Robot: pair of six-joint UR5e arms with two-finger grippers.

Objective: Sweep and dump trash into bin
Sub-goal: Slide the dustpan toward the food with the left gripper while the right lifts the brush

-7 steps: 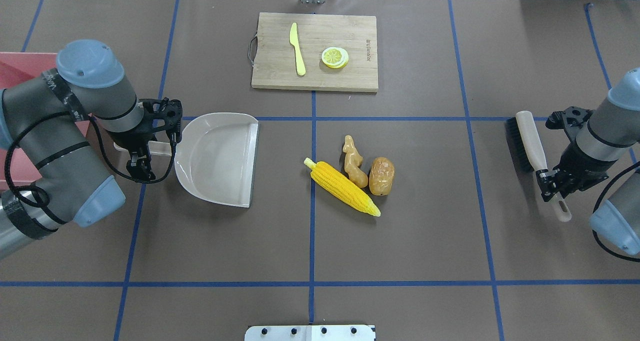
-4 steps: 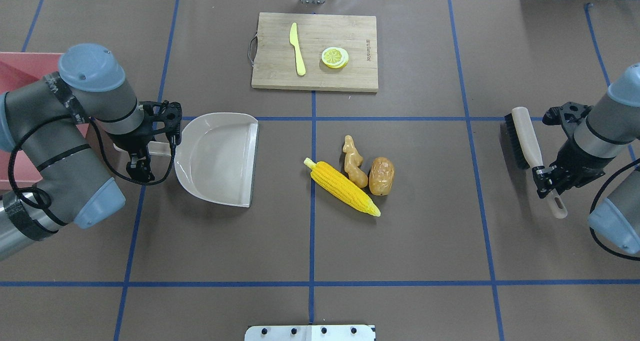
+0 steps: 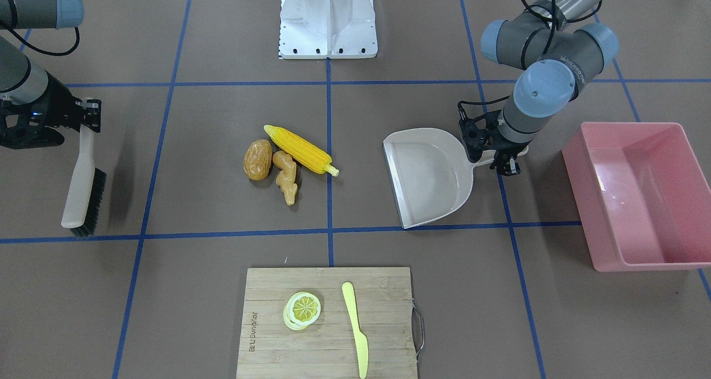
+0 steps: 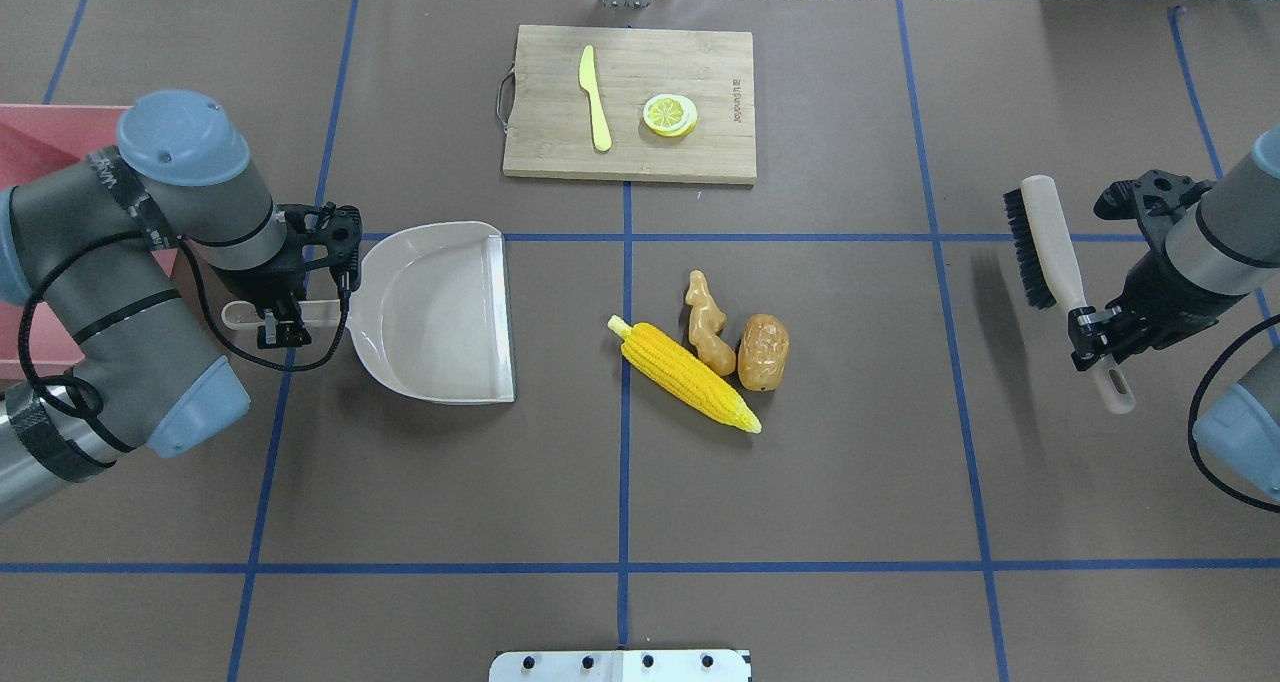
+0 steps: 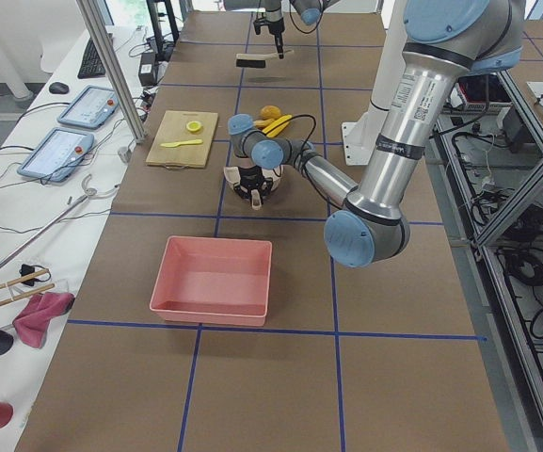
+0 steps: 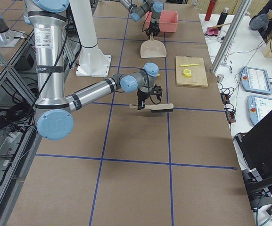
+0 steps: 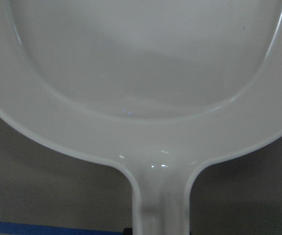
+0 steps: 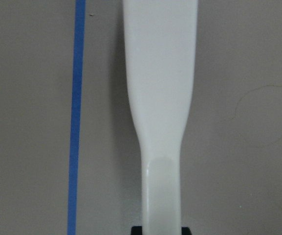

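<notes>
The trash lies together mid-table: a yellow corn cob (image 4: pixel 685 377), a tan ginger root (image 4: pixel 708 324) and a brown potato (image 4: pixel 763 352). My left gripper (image 4: pixel 283 312) is shut on the handle of the beige dustpan (image 4: pixel 435 312), whose open edge faces the trash about a hand's width from the corn. The pan fills the left wrist view (image 7: pixel 145 73). My right gripper (image 4: pixel 1090 337) is shut on the handle of a brush (image 4: pixel 1045 247) and holds it above the table, far right of the trash. The pink bin (image 3: pixel 639 195) stands behind the left arm, at the table's left end.
A wooden cutting board (image 4: pixel 630 102) at the far middle holds a pale yellow knife (image 4: pixel 595 97) and lemon slices (image 4: pixel 670 115). The robot's white base plate (image 4: pixel 620 665) sits at the near edge. Blue tape lines cross the brown table cover.
The dustpan has turned slightly, its open edge still at a slant to the grid. The right gripper has lifted the brush and carried it toward the far side.
</notes>
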